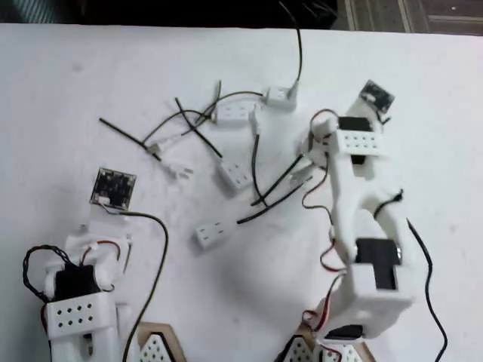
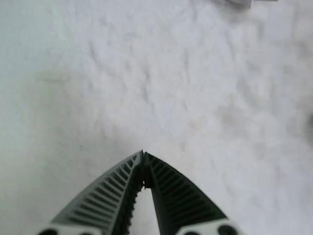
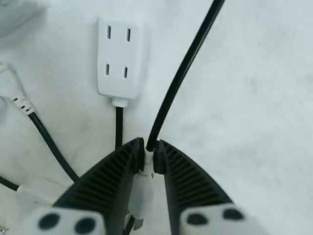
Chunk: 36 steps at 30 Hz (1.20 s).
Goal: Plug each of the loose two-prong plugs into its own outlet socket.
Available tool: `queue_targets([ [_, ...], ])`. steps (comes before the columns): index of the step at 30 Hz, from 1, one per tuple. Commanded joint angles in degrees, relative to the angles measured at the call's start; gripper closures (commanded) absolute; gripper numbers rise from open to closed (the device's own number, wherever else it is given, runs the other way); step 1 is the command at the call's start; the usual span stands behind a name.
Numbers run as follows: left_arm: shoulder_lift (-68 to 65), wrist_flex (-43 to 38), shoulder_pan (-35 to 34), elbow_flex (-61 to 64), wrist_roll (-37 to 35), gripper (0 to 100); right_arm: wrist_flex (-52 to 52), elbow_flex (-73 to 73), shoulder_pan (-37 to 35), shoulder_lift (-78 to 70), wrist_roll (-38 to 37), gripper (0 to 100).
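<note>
My right gripper (image 3: 145, 155) is shut on a white two-prong plug (image 3: 142, 188) whose black cord (image 3: 183, 71) runs away across the table. Just ahead lies a white outlet socket (image 3: 120, 61) with two pairs of slots facing up. From above, that gripper (image 1: 302, 172) sits right of the socket (image 1: 235, 175), among the black cords. Another loose white plug (image 1: 177, 167) lies left of it. More sockets (image 1: 234, 111) (image 1: 279, 96) (image 1: 213, 234) lie around. My left gripper (image 2: 143, 155) is shut on nothing, over bare table at the front left.
Black cords (image 1: 260, 173) cross and tangle in the middle of the white table (image 1: 68, 98). A small circuit board (image 1: 113, 188) sits above the left arm, another (image 1: 376, 96) beyond the right arm. Room lies open at the far left and far right.
</note>
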<state>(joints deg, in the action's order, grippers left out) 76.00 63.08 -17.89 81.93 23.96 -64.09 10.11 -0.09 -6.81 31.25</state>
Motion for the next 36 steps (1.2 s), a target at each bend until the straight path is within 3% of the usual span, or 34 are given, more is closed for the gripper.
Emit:
queue_targets([
  [1, 0.7, -0.2, -0.1, 0.0, 0.6, 98, -2.6, -1.0, 2.3, 8.0, -6.2, 98.1],
  [4, 0.7, -0.2, -0.1, 0.0, 0.6, 98, -3.6, -1.0, 3.0, 10.9, -15.7, 98.1],
  [7, 0.7, -0.2, -0.1, 0.0, 0.6, 98, -7.5, -0.9, 2.7, 12.2, -30.2, 98.1],
  [11, 0.7, -0.2, -0.1, 0.0, 0.6, 98, -13.8, 0.4, -0.6, 11.6, -48.9, 98.1],
  [14, 0.7, -0.2, -0.1, 0.0, 0.6, 98, -15.9, 4.6, -4.6, 11.0, -57.0, 98.1],
  [25, 0.7, -0.2, -0.1, 0.0, 0.6, 98, -2.2, 16.9, -13.6, 11.0, -59.3, 97.6],
  [31, 0.7, -0.2, -0.1, 0.0, 0.6, 98, -3.9, 16.9, -13.7, 11.1, -59.0, 84.5],
  [36, 0.7, -0.2, -0.1, 0.0, 0.6, 98, -11.2, 15.6, -13.9, 12.0, -58.8, 83.4],
])
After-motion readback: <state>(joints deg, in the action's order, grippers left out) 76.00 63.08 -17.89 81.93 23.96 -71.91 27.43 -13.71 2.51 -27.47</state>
